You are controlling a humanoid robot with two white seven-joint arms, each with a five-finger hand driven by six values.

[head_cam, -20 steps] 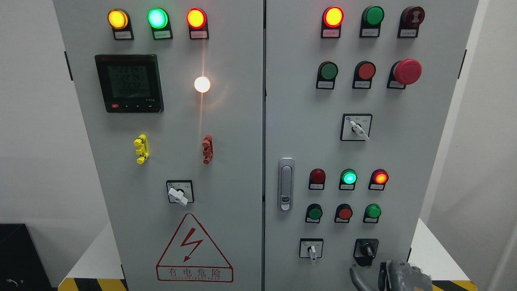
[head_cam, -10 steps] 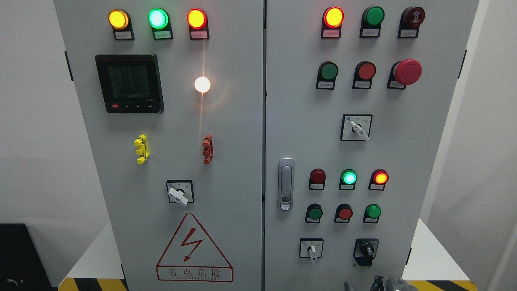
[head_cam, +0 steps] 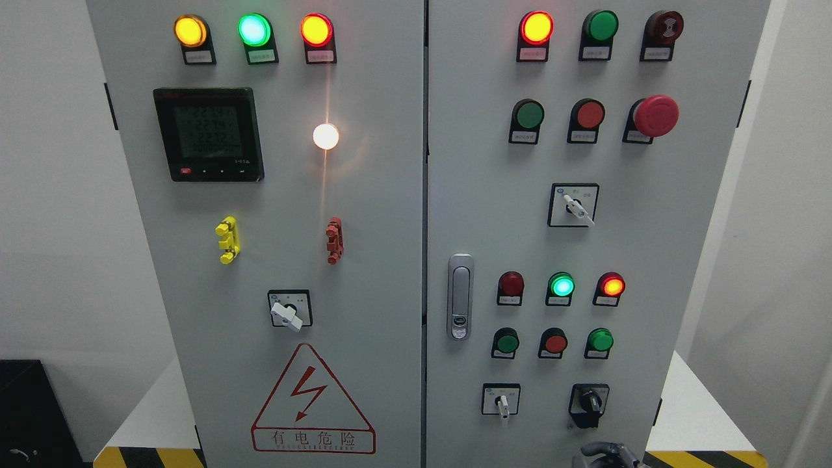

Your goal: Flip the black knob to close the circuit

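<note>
1. At the bottom edge, right of the middle, we see only the grey top of one hand [head_cam: 608, 454]. We cannot see from which side its arm comes in, and we cannot tell if the fingers are open or closed. It touches nothing that we can see.
2. Just above this hand, low on the right door of the cabinet [head_cam: 416, 195], sits the black knob [head_cam: 590, 403] on its black plate. The hand is below it and apart from it.
3. Left of the knob, at the same height, there is a white switch [head_cam: 501, 401] with its lever pointing down.
4. Above these we see a row of three buttons [head_cam: 555, 342], green, red and green, and above them three lamps [head_cam: 561, 286]: the left one dark red, the middle one lit green, the right one lit red.
5. A metal handle [head_cam: 460, 297] stands upright at the left edge of the right door.
6. Higher on the same door is another white selector [head_cam: 573, 205], then a big red stop button [head_cam: 655, 116].
7. On the left door we see a warning triangle [head_cam: 312, 400], a meter [head_cam: 208, 134] and a bright white lamp [head_cam: 325, 136].
8. The cabinet stands on a white base [head_cam: 689, 403] with yellow and black stripes at its front edge.
</note>
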